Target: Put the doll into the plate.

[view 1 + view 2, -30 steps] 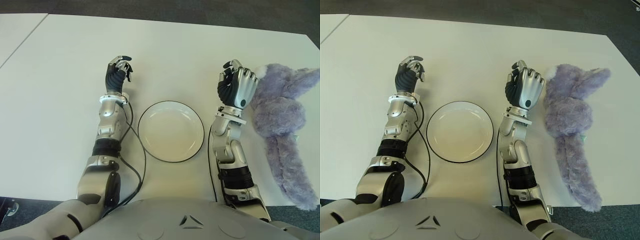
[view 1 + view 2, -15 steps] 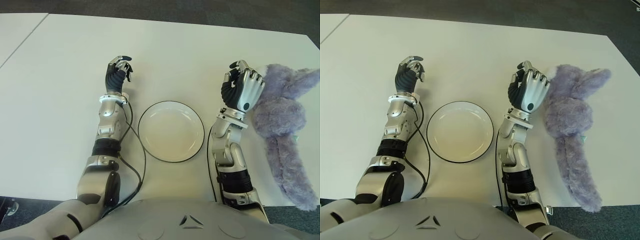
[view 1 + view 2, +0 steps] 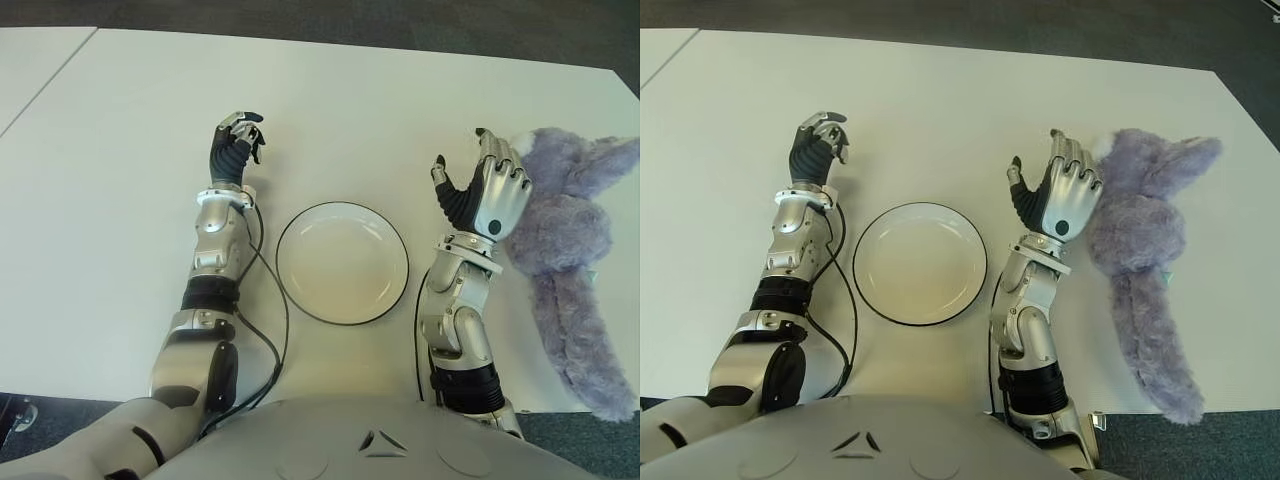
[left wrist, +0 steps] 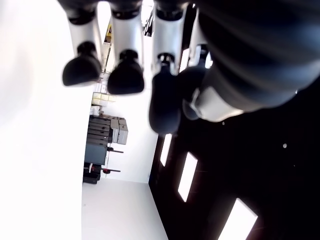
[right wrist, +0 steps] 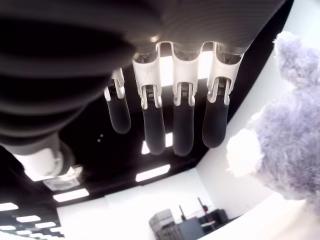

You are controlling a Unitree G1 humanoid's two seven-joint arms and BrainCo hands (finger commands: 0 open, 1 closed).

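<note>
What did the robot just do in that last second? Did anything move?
The right hand uncurled from a fist to open fingers and shifted closer to the doll, without gripping it. The doll, the plate and the curled left hand stayed where they were.

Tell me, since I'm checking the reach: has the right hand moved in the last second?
Yes. The right hand has shifted toward the purple doll, away from the plate, and its fingers have uncurled.
</note>
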